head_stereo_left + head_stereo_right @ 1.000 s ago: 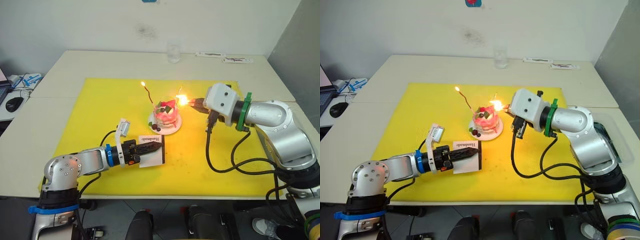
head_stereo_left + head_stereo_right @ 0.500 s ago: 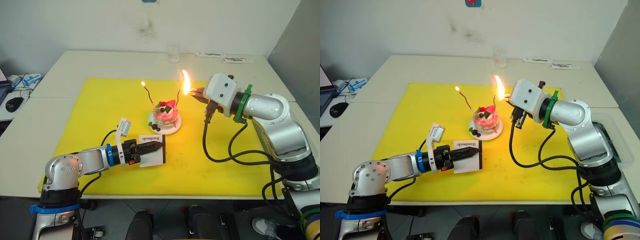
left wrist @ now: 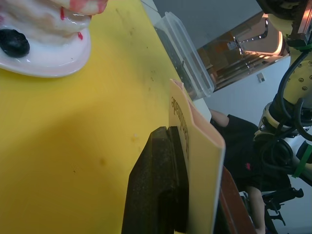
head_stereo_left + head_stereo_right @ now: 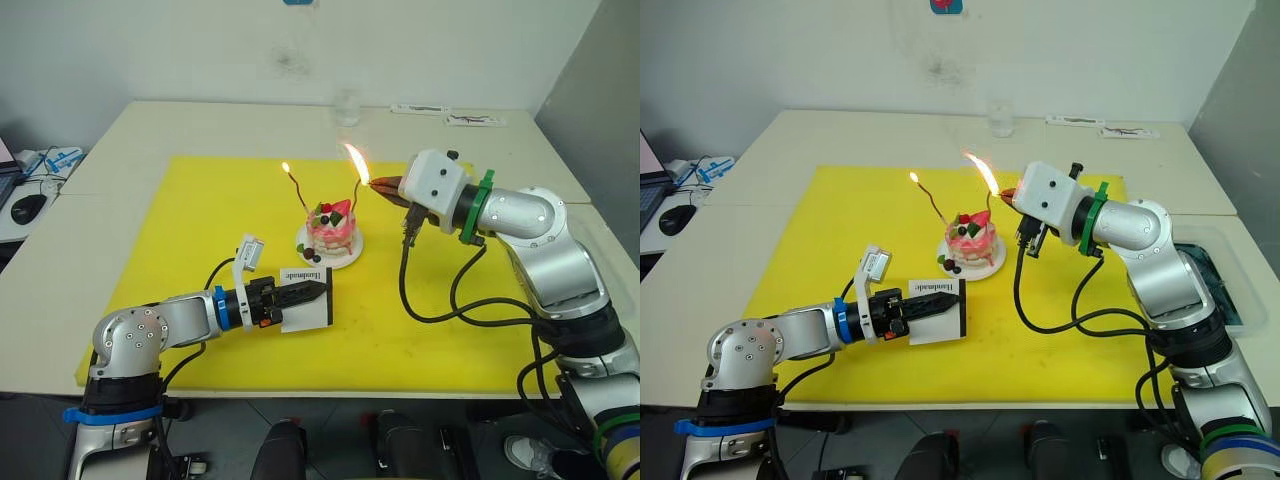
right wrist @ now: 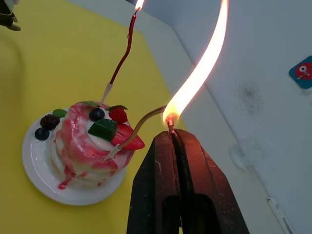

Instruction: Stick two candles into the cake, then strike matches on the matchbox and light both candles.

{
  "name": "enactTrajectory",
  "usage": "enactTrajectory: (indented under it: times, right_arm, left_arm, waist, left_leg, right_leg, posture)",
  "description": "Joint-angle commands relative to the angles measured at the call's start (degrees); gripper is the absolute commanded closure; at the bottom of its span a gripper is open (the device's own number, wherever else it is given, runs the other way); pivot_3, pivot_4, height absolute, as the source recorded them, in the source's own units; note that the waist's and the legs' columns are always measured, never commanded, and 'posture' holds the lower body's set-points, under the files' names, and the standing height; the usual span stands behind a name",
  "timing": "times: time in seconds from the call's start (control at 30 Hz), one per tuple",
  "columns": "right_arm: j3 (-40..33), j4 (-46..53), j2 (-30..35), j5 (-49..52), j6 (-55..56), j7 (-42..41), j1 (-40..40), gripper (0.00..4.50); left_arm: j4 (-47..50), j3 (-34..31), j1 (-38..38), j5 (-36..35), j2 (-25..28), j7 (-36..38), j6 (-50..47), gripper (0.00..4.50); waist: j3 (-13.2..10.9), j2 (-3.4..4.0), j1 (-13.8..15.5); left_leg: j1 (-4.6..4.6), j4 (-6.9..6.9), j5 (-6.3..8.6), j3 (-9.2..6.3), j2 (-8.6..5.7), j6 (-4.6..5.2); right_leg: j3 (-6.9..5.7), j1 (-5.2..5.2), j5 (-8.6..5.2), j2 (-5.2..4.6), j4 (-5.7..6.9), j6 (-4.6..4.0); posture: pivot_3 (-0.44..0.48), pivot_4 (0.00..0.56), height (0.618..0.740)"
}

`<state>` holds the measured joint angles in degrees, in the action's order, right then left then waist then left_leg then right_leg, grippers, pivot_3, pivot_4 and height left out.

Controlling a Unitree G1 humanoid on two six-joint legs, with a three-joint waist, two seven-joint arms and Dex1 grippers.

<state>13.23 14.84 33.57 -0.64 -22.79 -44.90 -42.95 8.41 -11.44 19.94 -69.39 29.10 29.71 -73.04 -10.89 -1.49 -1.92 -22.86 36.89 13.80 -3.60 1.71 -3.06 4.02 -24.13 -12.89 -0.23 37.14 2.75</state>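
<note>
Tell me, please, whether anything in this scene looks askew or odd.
The red candle leans sideways out of the cake, while the gold candle stands nearly upright. The match in the right gripper carries a long flame.

I'm seeing the small round pink layered cake (image 5: 92,141) showing red streaks down pale cream, a red strawberry, dark blue berries and a green block, on a glossy white plate (image 5: 36,168). The thin wavy dark red candle (image 5: 122,58) is carrying a small yellow-orange flame. The thin wavy yellowish-gold candle (image 5: 139,126) is ending beside a long orange-yellow flame just above my black right gripper fingers (image 5: 161,170). My black left gripper fingers (image 3: 156,175) are lying against the flat white cardboard matchbox (image 3: 200,161) with black lettering. A bright yellow mat (image 4: 200,220) is glowing on the cream tabletop (image 4: 130,130).
</note>
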Motion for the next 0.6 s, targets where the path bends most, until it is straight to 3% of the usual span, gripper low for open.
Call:
enactTrajectory:
  times: [0.03,0.6]
  right_arm:
    - [-0.4,0.5,-0.3,-0.5,1.4,0.1,-1.7,4.48]
    - [-0.8,-0.1,-0.1,-0.5,1.9,-0.3,-1.5,4.48]
  left_arm:
    - [1.2,-0.4,0.0,-0.5,-0.1,0.8,0.6,4.50]
    - [0.4,-0.4,0.5,-0.3,-0.1,0.9,0.6,4.50]
  waist:
    - [0.0,0.00,0.0]
    - [0.0,0.00,0.0]
  left_leg:
    - [0.00,0.00,0.00,0.00,0.00,0.00]
    - [0.00,0.00,0.00,0.00,0.00,0.00]
  right_leg:
    - [0.00,0.00,0.00,0.00,0.00,0.00]
    - [0.00,0.00,0.00,0.00,0.00,0.01]
  posture:
    - [0.000,0.150,0.740]
    - [0.000,0.150,0.740]
